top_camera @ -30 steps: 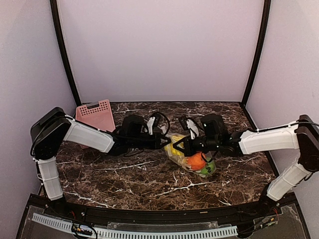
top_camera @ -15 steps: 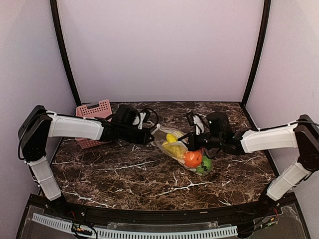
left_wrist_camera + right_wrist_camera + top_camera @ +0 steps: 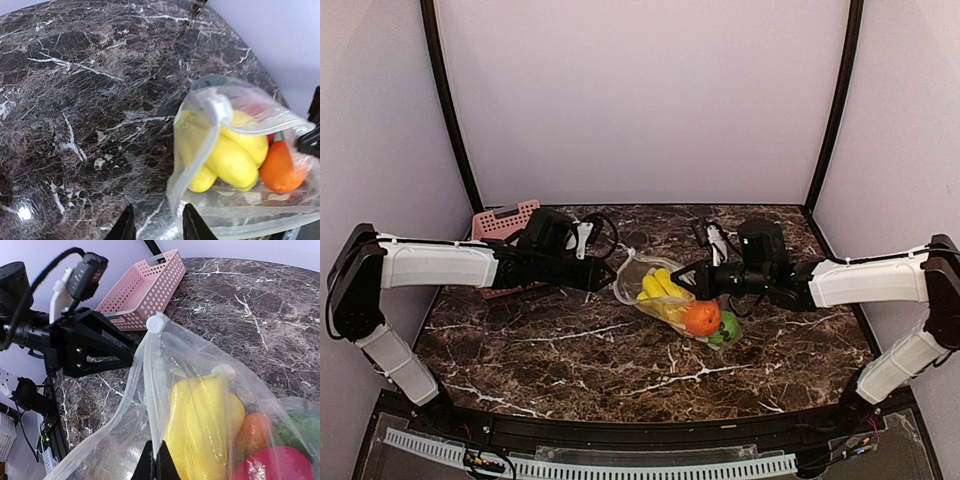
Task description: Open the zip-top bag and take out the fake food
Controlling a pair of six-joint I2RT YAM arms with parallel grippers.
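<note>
The zip-top bag [image 3: 632, 278] lies on the marble with its mouth gaping toward the left. Inside is the fake food: a yellow banana [image 3: 658, 287], an orange ball [image 3: 701, 318] and a green ball [image 3: 728, 328]. My right gripper [image 3: 678, 283] is shut on the bag's white zip strip [image 3: 152, 405], its jaws pinched together [image 3: 156, 462] beside the banana [image 3: 200, 425]; a pink-red ball [image 3: 272, 465] shows lower right. My left gripper [image 3: 159, 227] is open just left of the bag [image 3: 186, 150], the zip strip hanging loose by its right finger [image 3: 192, 226].
A pink perforated basket [image 3: 500, 222] stands at the back left behind my left arm, also seen in the right wrist view [image 3: 145, 290]. Dark marble tabletop [image 3: 570, 350] stretches in front of the bag. Lilac walls close in the back and sides.
My left gripper has opened, released the bag's edge and drawn back leftward. The bag's mouth now gapes wider and the bag has stayed about in place with the right gripper.
</note>
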